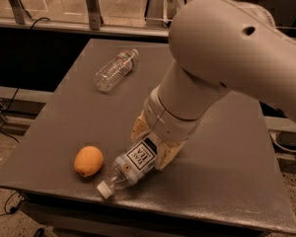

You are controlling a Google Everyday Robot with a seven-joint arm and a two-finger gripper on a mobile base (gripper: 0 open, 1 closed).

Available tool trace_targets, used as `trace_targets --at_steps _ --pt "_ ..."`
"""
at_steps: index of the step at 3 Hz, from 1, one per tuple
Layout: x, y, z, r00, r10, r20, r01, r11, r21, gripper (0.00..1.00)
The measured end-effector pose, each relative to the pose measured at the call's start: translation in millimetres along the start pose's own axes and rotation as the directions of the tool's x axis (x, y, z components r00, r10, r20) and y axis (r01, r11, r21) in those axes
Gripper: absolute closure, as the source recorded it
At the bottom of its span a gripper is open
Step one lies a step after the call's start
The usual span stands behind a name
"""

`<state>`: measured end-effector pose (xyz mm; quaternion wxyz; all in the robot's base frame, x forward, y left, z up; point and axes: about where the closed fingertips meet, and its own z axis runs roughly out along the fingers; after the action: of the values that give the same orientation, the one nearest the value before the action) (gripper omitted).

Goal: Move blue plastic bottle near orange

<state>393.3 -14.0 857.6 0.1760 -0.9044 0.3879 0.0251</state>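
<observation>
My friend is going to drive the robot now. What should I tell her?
Claw: low over the table, opening around the white-label bottle.
Bottle: tilted, cap toward the front edge, just right of the orange, not touching.
Done: bottle is beside the orange.
Left: probably finish letting go and lift the arm away.
The spare bottle lies at the back.
</observation>
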Motion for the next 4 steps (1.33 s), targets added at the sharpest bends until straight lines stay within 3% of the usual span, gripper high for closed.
trace_targets --at_steps 2,3,4 --pt "-21 -13 -1 0.997 -0.01 0.077 0.013 0.9991 -0.04 0.36" --pt "-23 -13 -2 0.997 -0.013 0.073 0.016 0.9991 -0.039 0.12" --pt "-24 -14 -3 0.997 -0.016 0.071 0.019 0.9991 -0.037 0.0"
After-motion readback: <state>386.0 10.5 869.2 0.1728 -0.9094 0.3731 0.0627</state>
